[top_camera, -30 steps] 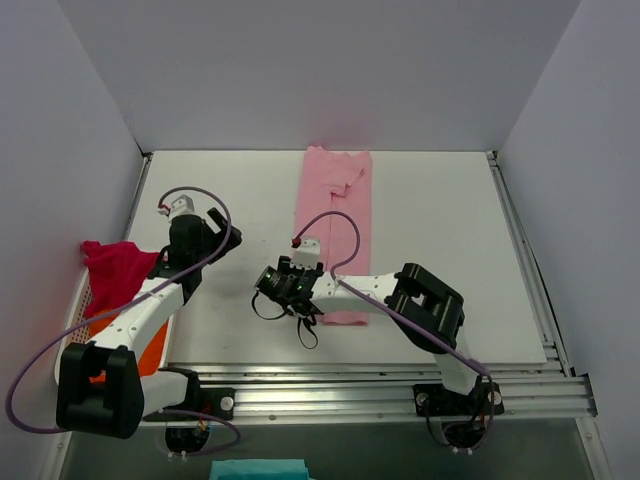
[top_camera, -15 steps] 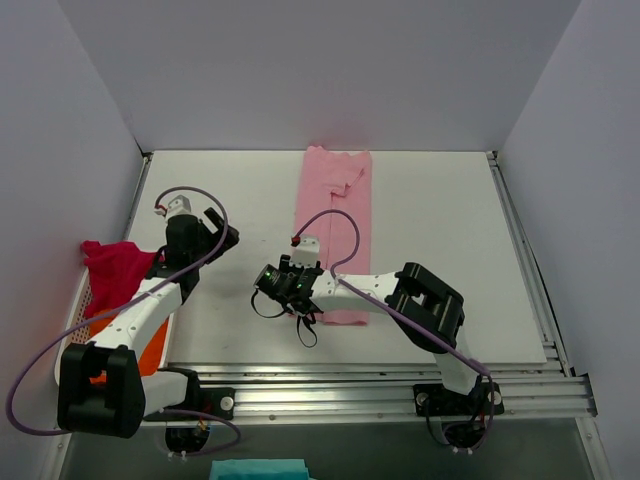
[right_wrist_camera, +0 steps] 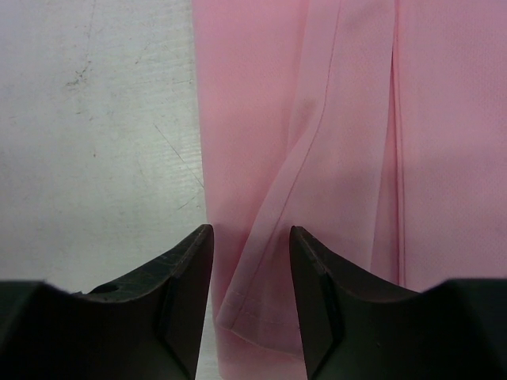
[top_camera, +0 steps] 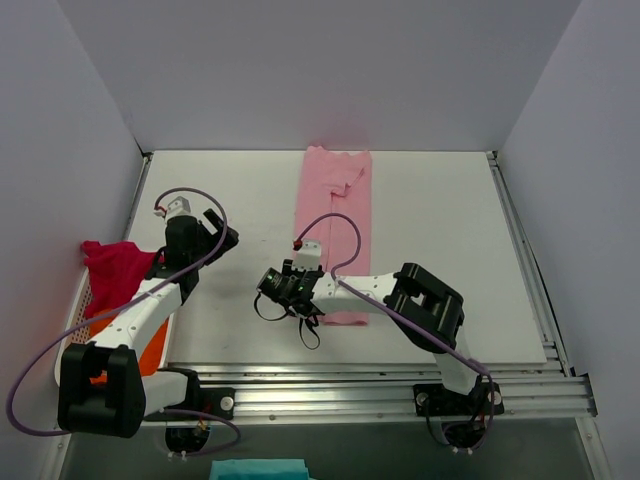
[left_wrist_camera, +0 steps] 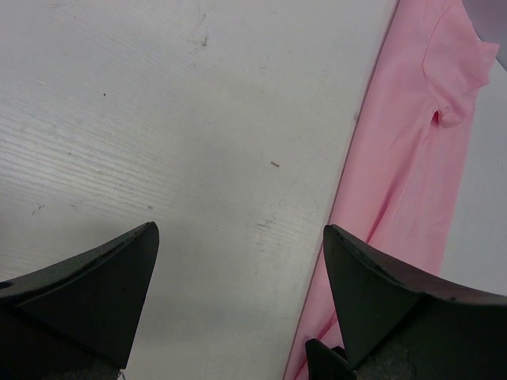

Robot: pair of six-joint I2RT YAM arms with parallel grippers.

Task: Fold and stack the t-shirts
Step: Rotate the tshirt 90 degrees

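Note:
The light pink t-shirt (top_camera: 336, 225) lies folded into a long narrow strip down the middle of the table. My right gripper (top_camera: 288, 290) is open and low at the strip's near-left corner. In the right wrist view the right gripper (right_wrist_camera: 252, 237) has its jaws either side of the pink hem (right_wrist_camera: 261, 309). My left gripper (top_camera: 222, 234) is open and empty over bare table, left of the strip. In its own view the left gripper (left_wrist_camera: 238, 245) has the pink shirt (left_wrist_camera: 412, 158) at its right. The magenta-red t-shirt (top_camera: 115, 268) hangs over the basket rim. The orange t-shirt (top_camera: 152, 350) lies in the basket.
A white basket (top_camera: 72, 318) stands at the table's left edge. Grey walls close in the left, back and right sides. A metal rail (top_camera: 380, 385) runs along the near edge. A teal thing (top_camera: 260, 468) lies below the rail.
My right gripper has shifted very slightly toward the pink strip's corner. My left gripper has edged a little. The shirts have not moved.

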